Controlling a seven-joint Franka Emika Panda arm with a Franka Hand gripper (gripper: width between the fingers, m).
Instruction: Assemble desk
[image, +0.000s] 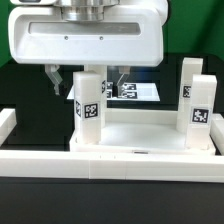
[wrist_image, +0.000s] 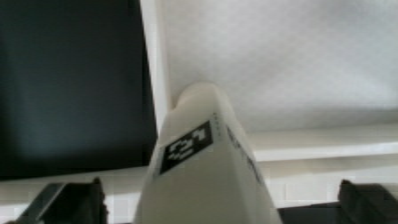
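Note:
The desk top (image: 150, 135) lies flat as a white rimmed tray, seen close up in the wrist view as a textured white surface (wrist_image: 294, 60). Four white tagged legs stand upright on it: two at the exterior view's left (image: 88, 108) and two at its right (image: 193, 95). My gripper (image: 87, 78) hangs over a left leg, open, a finger on each side of the leg's top. In the wrist view that leg (wrist_image: 205, 150) rises between the dark fingertips (wrist_image: 71, 203), with a gap on both sides. Nothing is held.
White border rails run along the front (image: 110, 165) and the exterior view's left (image: 8, 125). The marker board (image: 138, 92) lies behind the desk top. Black table surface (wrist_image: 71, 80) shows beside the desk top's rim.

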